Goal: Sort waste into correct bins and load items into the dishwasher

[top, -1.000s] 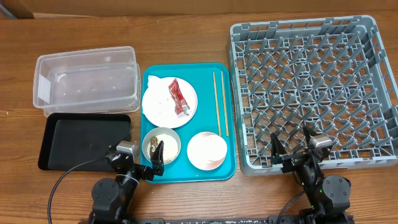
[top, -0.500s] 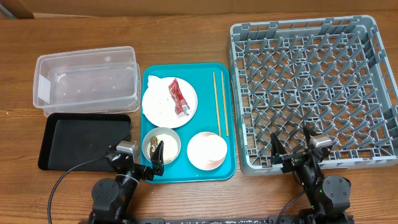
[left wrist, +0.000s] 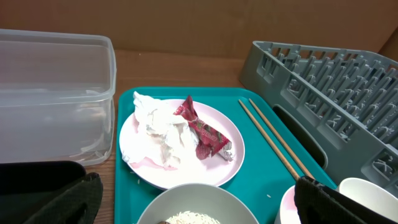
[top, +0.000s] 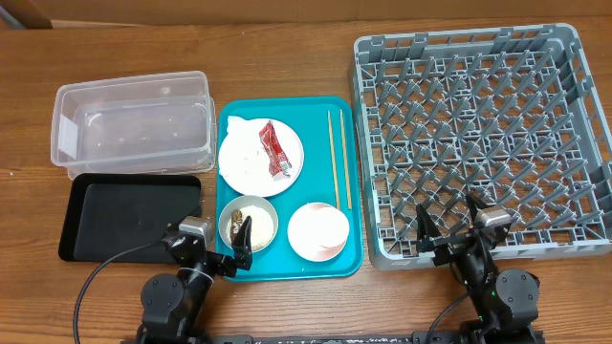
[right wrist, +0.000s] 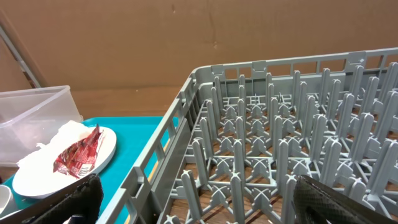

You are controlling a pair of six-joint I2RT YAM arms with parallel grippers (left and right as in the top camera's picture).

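A white plate (top: 251, 164) on the teal tray carries a red sauce packet (top: 275, 150) and a crumpled napkin (top: 243, 139); both show in the left wrist view, packet (left wrist: 202, 129) and napkin (left wrist: 158, 127). A grey bowl (top: 248, 222) holds rice (left wrist: 189, 218). A pinkish bowl (top: 317, 230) sits to its right. Two chopsticks (top: 338, 158) lie along the tray's right side. A separate white cup shows. The clear tub (top: 134, 124) and the black tray (top: 124, 218) are at the left, the grey rack (top: 483, 143) at the right. My left gripper (top: 212, 248) (left wrist: 199, 205) is open and empty, low before the grey bowl. My right gripper (top: 449, 237) (right wrist: 199, 205) is open and empty at the rack's near edge.
The teal serving tray (top: 287, 263) lies between the bins and the rack. The rack's prongs stand close in front of my right gripper. Bare wooden table (top: 287, 57) runs behind everything.
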